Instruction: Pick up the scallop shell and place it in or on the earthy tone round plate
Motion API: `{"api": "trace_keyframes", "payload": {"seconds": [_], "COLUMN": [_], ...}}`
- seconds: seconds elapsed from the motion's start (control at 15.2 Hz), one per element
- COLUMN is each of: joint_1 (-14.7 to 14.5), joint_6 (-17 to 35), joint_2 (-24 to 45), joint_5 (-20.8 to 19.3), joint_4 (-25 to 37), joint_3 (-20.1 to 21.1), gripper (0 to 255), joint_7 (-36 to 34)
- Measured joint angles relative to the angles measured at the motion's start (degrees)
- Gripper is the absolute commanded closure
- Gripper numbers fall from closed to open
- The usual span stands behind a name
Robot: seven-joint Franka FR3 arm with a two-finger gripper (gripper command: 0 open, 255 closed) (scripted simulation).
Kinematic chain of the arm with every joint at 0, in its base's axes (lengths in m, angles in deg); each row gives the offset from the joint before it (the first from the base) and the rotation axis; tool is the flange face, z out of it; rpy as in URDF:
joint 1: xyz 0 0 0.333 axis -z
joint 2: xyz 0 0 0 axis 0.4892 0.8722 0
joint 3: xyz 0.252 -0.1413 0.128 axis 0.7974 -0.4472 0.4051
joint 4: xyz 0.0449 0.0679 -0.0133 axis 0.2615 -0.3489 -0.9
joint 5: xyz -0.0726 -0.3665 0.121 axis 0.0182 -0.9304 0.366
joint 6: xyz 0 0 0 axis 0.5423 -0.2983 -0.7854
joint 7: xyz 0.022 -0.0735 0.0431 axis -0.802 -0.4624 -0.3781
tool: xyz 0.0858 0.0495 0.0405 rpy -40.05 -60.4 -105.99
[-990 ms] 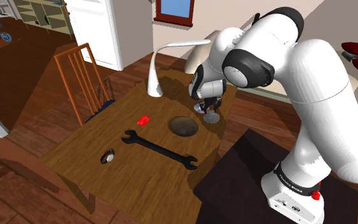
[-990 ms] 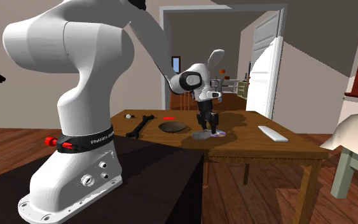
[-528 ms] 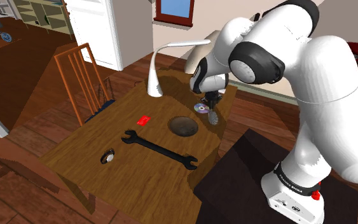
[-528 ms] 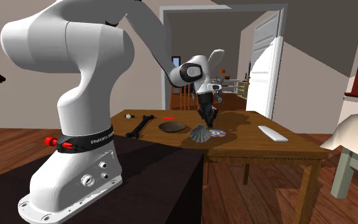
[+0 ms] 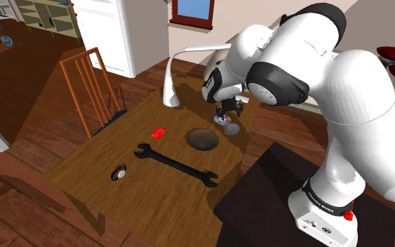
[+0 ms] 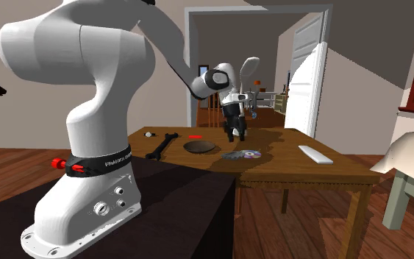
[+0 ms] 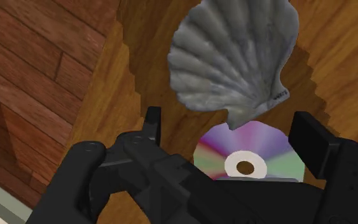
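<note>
Half a second ago the grey scallop shell hung on edge from the gripper, clear of the wooden table. Now it has come loose. It lies ribbed side up on the wood just beyond the fingertips, and its narrow hinge end overlaps the rim of a rainbow-sheened compact disc directly under the hand. The hand has risen a little above both. Its black fingers stand spread with nothing between them, so the grasp is lost (whether by slip or by release cannot be told from this).

For the task this looks like a setback. The shell is back on the table, close to where it was lifted, and not on the plate. The brown round plate sits empty a short way to the side of the hand, near but apart from the shell.

In my judgement the pick must be made again. The hand would need to descend over the shell and close on it more securely, perhaps across a thicker part than the thin fanned edge.
</note>
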Motion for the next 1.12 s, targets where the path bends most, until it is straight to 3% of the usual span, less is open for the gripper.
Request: {"api": "trace_keyframes", "payload": {"seconds": [0.2, 0.33, 1.12], "joint_1": [-0.97, -0.46, 0.76], "joint_6": [-14.36, -19.9, -17.8], "joint_2": [8.11, 11.23, 14.1], "joint_5": [-1.87, -2.16, -0.29], "joint_4": [9.94, 14.11, 13.24], "joint_3": [0.11, 0.9, 3.3], "gripper": [0, 0, 0], "joint_7": [-16.08, -22.23, -23.31]}}
